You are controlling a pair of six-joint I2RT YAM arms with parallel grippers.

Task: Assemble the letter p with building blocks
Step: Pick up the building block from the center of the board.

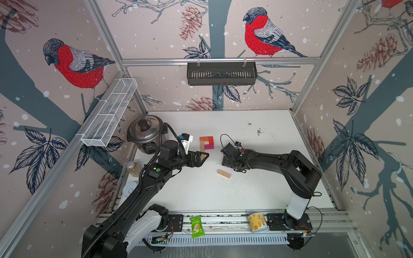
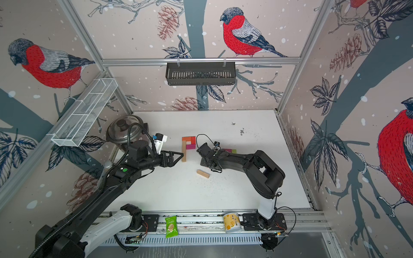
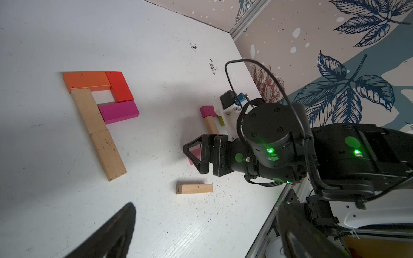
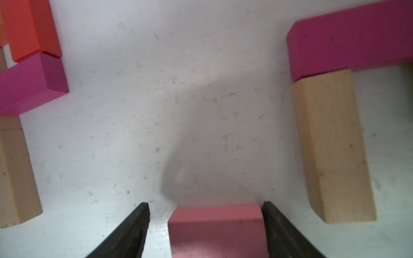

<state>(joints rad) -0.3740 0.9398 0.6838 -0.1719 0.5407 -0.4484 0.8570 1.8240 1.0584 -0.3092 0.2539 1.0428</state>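
Right gripper (image 4: 205, 203), half-closed, astride pink block (image 4: 215, 230)

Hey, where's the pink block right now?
In the right wrist view the pink block lies on the table between the right pincer's open jaws, touching one finger, right of the P, with a tan block nearest.

The letter p (image 3: 89, 111) lay flat, its tan stem (image 3: 108, 154) of two bricks end to end touching a square loop of an orange brick (image 3: 86, 80), a red brick (image 3: 119, 86) and a magenta brick (image 3: 118, 111), while a loose tan block (image 3: 194, 188), a pink block (image 4: 216, 227) and a three-brick cluster (image 3: 211, 125) lay apart.
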